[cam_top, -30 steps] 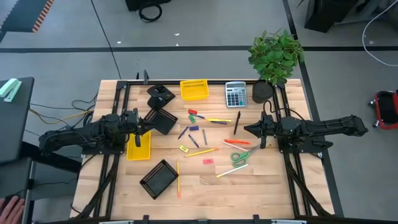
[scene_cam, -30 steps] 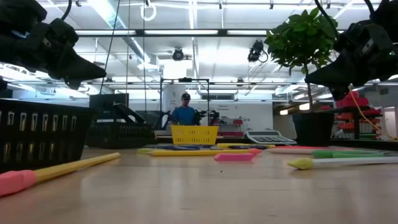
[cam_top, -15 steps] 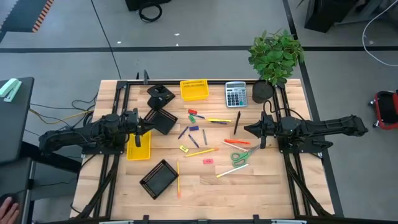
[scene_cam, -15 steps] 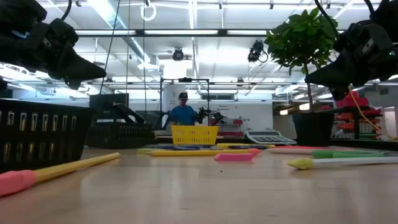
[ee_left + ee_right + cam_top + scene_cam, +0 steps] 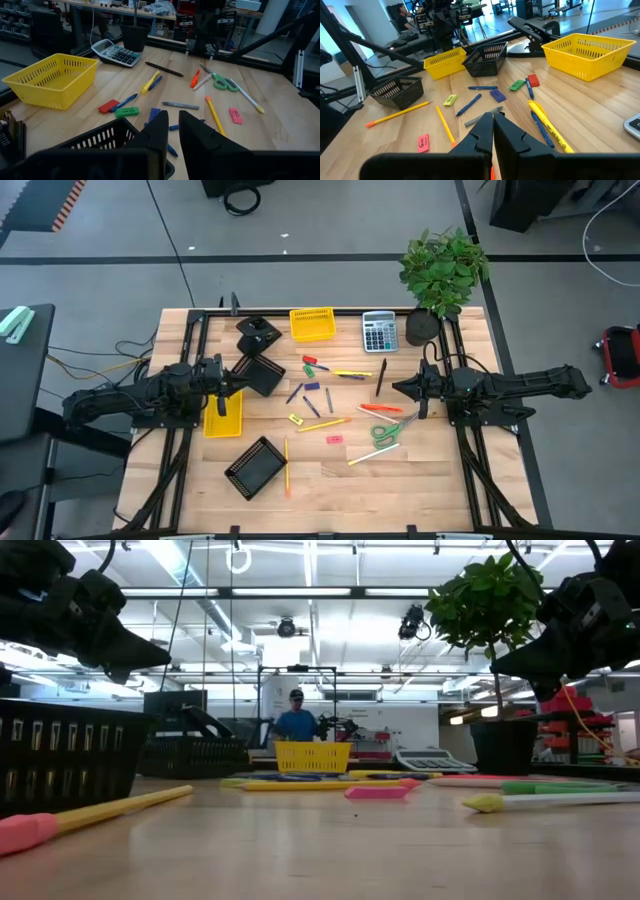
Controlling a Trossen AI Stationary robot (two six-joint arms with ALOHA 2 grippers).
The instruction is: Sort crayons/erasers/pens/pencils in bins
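Observation:
Both arms hang still above the table. My left gripper [image 5: 240, 383] is at the left, over a black mesh bin [image 5: 262, 373]; its fingers [image 5: 161, 131] stand a narrow gap apart with nothing between them. My right gripper [image 5: 396, 388] is shut and empty at the right. Between them, lying flat on the wood, are blue crayons [image 5: 312, 406], small erasers such as the pink one [image 5: 334, 439], a black pen [image 5: 381, 377], an orange pen [image 5: 380, 409] and yellow pencils [image 5: 323, 424]. A yellow bin [image 5: 311, 324] sits far, another yellow bin [image 5: 223, 412] left, and a second black mesh bin [image 5: 254, 467] near.
A grey calculator [image 5: 378, 332] and a potted plant [image 5: 443, 275] stand at the far right. Green-handled scissors [image 5: 390, 430] lie among the items. A black device [image 5: 257, 330] sits far left. Bare wood shows along the near right. A person [image 5: 295, 720] stands far behind the table.

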